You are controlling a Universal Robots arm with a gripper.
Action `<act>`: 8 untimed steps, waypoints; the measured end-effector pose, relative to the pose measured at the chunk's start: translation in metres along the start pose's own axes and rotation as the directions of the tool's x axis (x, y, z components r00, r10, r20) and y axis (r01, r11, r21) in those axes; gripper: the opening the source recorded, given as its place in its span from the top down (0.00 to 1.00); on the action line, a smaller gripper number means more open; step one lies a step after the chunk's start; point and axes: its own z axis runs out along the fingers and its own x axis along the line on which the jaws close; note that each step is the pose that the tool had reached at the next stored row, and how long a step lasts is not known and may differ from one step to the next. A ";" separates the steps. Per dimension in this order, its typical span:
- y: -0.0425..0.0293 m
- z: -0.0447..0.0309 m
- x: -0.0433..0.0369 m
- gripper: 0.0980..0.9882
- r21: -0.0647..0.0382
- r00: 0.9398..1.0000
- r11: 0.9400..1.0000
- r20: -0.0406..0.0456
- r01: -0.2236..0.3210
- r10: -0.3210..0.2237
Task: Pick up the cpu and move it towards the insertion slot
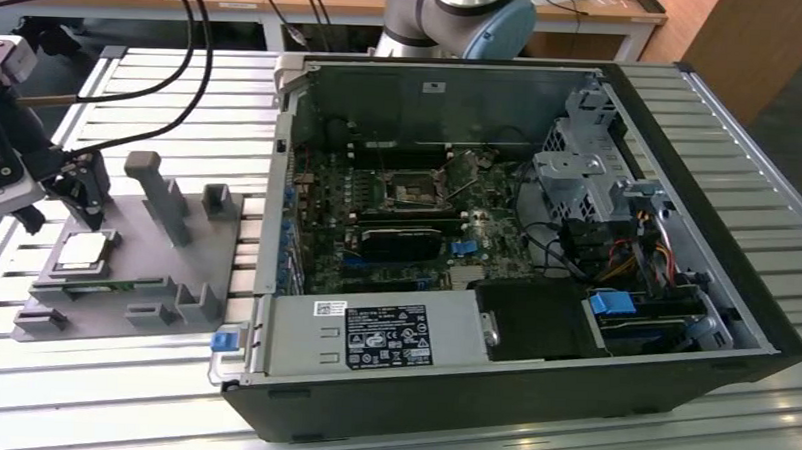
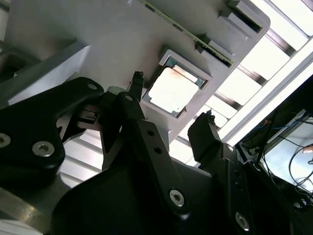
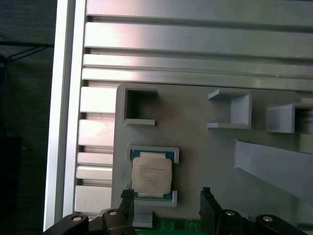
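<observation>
**First wrist view: cpu not yet lifted**

First wrist view puts the chip flat in its recess on the grey holder. We judge the pick-up not done, and the whole carry to the insertion slot is left (it sits inside the open computer case, well apart). The gripper hangs over the chip, pointing down. Its fingers are spread apart on either side of it and clamp nothing. We cannot quite tell whether the tips touch the holder, though they look just above it.
</observation>
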 end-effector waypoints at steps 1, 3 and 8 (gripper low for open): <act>0.0000 0.0003 0.0001 0.38 0.000 1.000 1.000 0.000 0.000 0.000; 0.0000 0.0013 0.0005 0.38 0.000 1.000 1.000 0.000 0.000 0.000; -0.0001 0.0071 0.0033 0.38 0.000 1.000 1.000 0.000 -0.001 0.001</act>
